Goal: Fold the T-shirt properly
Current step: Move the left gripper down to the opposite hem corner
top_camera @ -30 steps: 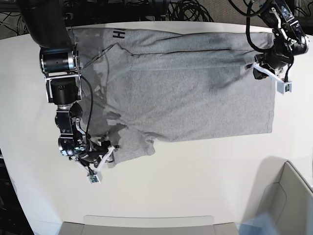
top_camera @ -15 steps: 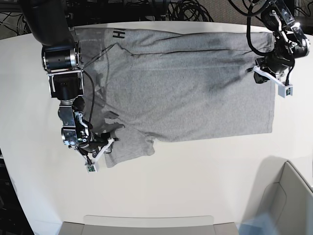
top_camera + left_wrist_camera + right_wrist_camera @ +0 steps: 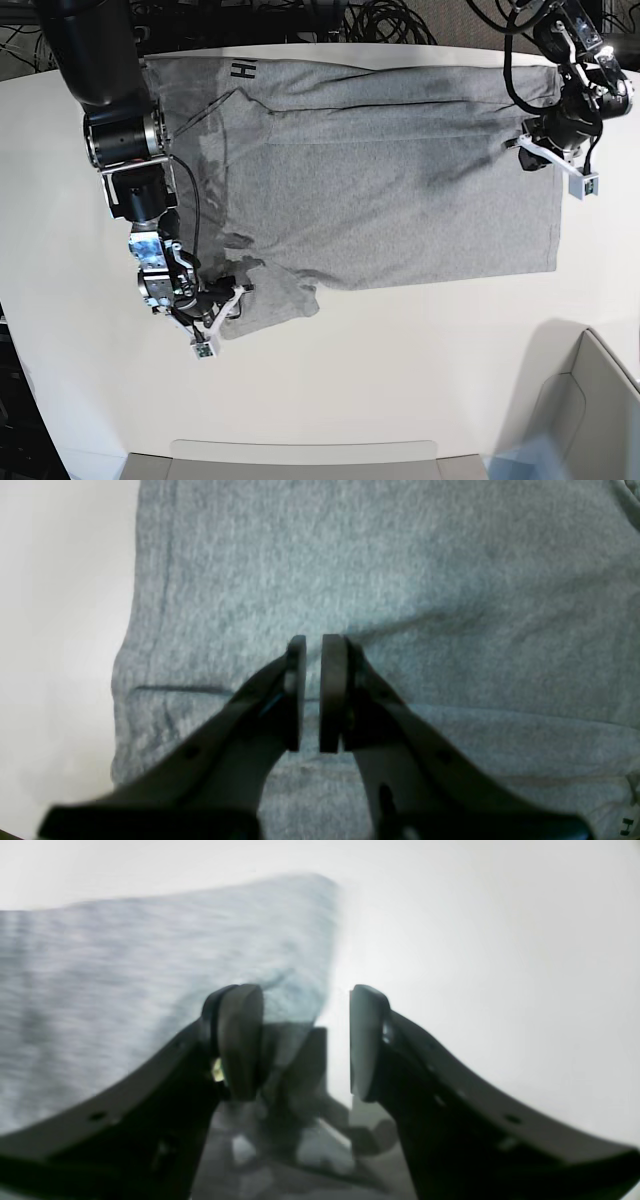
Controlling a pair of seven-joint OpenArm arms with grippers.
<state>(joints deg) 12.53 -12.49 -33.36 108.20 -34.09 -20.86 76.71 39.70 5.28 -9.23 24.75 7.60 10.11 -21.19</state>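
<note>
— Base view first: where does the T-shirt lie?
— It is spread flat across the upper half of the white table, its plain grey side up, with a strip folded over along the top edge. Black block letters show at the upper left of the cloth. One sleeve points down at the lower left of the frame.

— And the right gripper?
— It sits at the lower left of the frame, at the tip of that sleeve. In the right wrist view its jaws stand wide apart, released, with the blurred corner of the cloth by the left fingertip and bare table by the right one. Nothing is pinched between them.

— What about the left gripper?
— It is at the upper right of the frame, over the shirt's edge near the hem. In the left wrist view its two pads are nearly together, a thin slit between them, above grey fabric with a crease running across. I cannot tell whether any cloth is caught in that slit.
</note>
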